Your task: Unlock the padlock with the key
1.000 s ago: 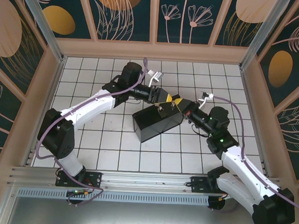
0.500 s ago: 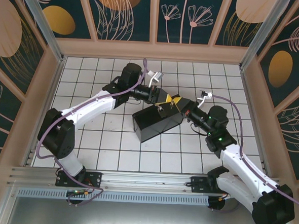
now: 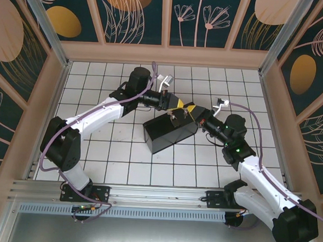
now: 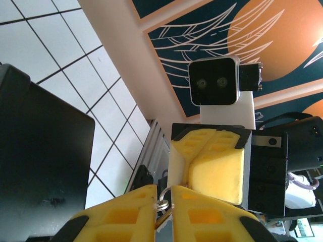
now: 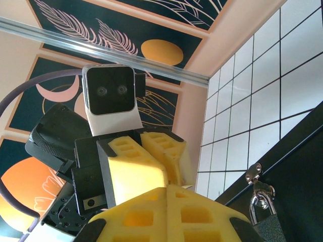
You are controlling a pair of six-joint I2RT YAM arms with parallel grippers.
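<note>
1. box [image 3: 169, 133] sits mid-tabletop [image 3: 120, 162], between the two arms, askew to the tile lines.
2. left pincer [image 3: 179, 105] is on the left and right pincer [image 3: 190, 109] on the right, tip to tip and near touching, above the box's far right corner.
3. key [image 4: 162, 204] sits in the slit between the left pincer's fingers, facing the right pincer.
4. padlock [image 5: 262, 204] hangs from a hasp [image 5: 254, 174] on the box, just right of the right pincer in the right wrist view.

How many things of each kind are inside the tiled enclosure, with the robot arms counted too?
Robot arms: 2, left arm and right arm
Black box: 1
Padlock: 1
Key: 1
Total: 5
</note>
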